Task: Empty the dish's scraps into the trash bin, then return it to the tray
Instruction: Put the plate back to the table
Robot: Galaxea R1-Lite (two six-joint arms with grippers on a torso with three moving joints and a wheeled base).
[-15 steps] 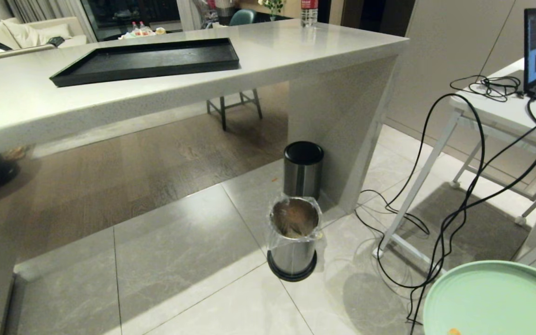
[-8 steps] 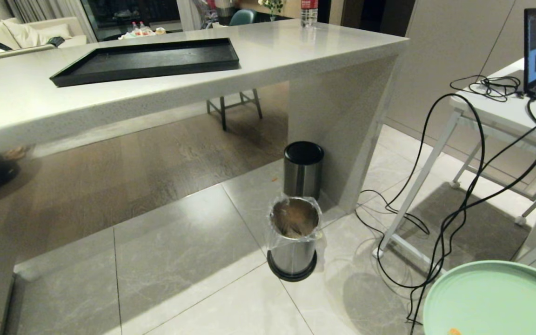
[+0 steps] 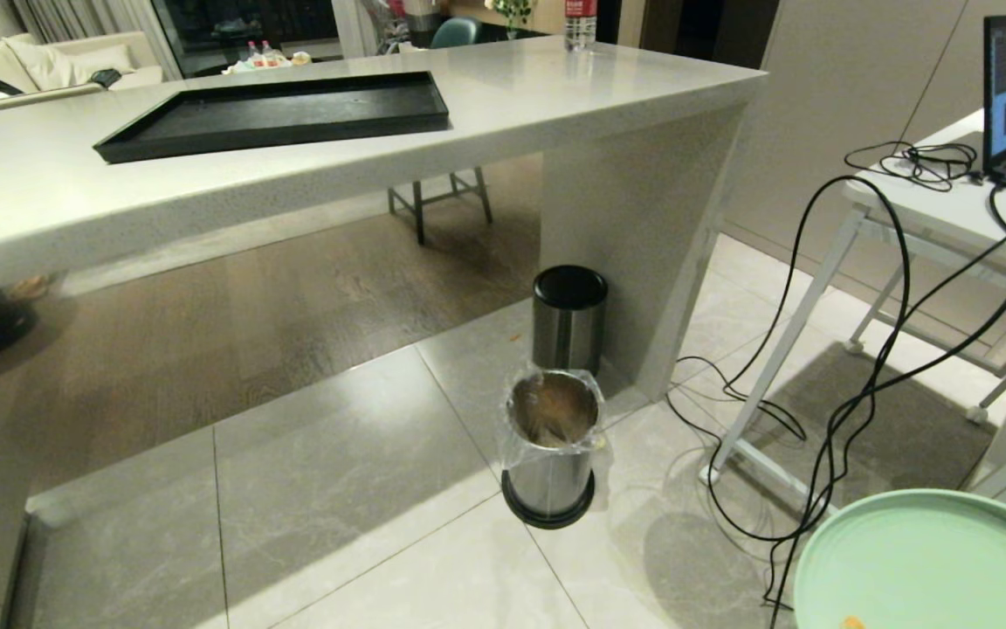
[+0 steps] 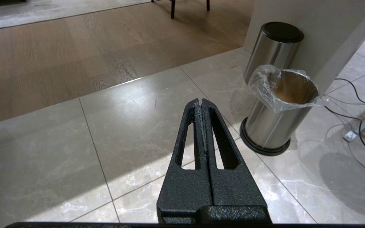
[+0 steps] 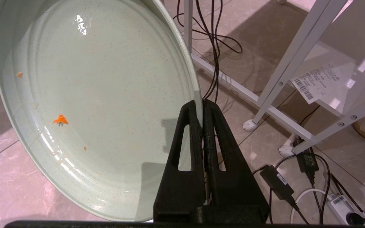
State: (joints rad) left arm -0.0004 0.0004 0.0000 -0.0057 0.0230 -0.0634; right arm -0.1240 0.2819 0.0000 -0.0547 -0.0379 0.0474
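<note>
Head view crops dish (image 3: 922, 568), right claw (image 5: 203, 104) unseen

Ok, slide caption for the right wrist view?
Right gripper clamps the mint-green dish by its rim; only small orange scraps remain.

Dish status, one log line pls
right gripper: shut on mint-green dish rim | dish: few carrot bits | tray: empty | left gripper: shut, idle
</note>
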